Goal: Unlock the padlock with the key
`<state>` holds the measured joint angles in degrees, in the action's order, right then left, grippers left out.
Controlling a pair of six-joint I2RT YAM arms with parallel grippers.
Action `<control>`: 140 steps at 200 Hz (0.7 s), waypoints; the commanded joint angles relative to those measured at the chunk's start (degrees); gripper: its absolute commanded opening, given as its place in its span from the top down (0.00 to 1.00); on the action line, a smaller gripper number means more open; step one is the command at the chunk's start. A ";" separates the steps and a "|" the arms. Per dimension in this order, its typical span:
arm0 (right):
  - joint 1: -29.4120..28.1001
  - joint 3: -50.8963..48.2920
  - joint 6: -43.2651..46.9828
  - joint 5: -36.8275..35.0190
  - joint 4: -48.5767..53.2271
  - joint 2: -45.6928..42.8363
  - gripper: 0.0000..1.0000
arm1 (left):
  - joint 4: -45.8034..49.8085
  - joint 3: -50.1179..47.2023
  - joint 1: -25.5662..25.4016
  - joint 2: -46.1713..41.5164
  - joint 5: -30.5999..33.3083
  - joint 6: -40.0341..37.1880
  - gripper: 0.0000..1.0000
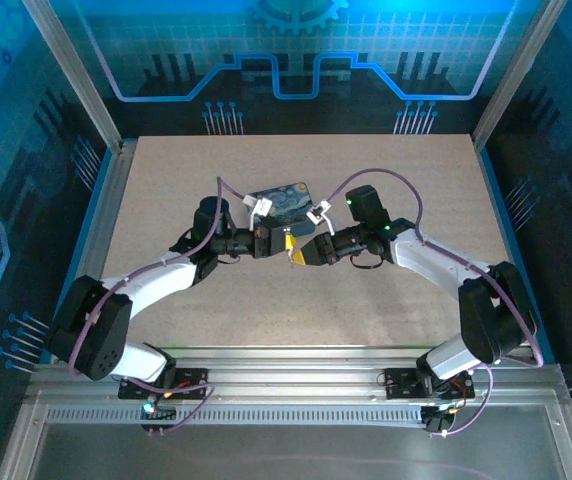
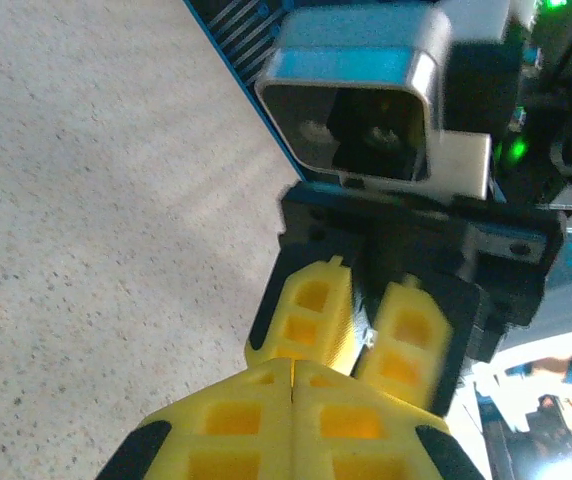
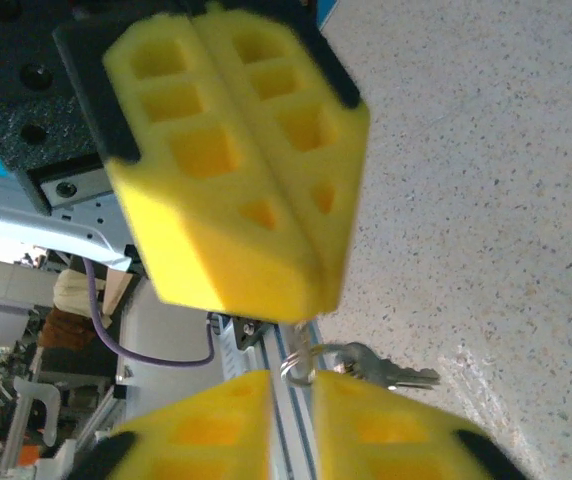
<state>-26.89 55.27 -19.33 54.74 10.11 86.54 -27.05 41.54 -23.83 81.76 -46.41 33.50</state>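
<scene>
My two grippers meet tip to tip above the middle of the table. My left gripper (image 1: 277,243) (image 2: 293,366) is shut, its yellow pads pressed together. In the right wrist view a thin metal ring (image 3: 300,361) hangs out of the left gripper's (image 3: 315,292) closed tips. The key (image 3: 391,373), small and grey, dangles from that ring toward the table. My right gripper (image 1: 302,250) (image 3: 291,388) has its pads slightly apart, and the ring sits in the gap. From the left wrist, the right gripper (image 2: 367,305) shows the same narrow gap. The padlock is hidden.
A blue-and-yellow swirl-painted box (image 1: 280,203) lies on the speckled table (image 1: 166,200) just behind both grippers. Aluminium rails (image 1: 296,362) run along the near edge, and blue-and-black printed panels close the sides and back.
</scene>
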 commanded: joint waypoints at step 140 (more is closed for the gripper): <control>-0.03 -15.42 -42.08 -23.51 -48.51 -1.38 0.62 | -19.43 -1.46 0.37 7.47 19.23 17.61 1.00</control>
<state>-25.32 39.48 -58.17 35.68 -31.92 83.88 -41.85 41.10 -23.83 87.64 -29.61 47.79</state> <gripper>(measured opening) 0.375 0.047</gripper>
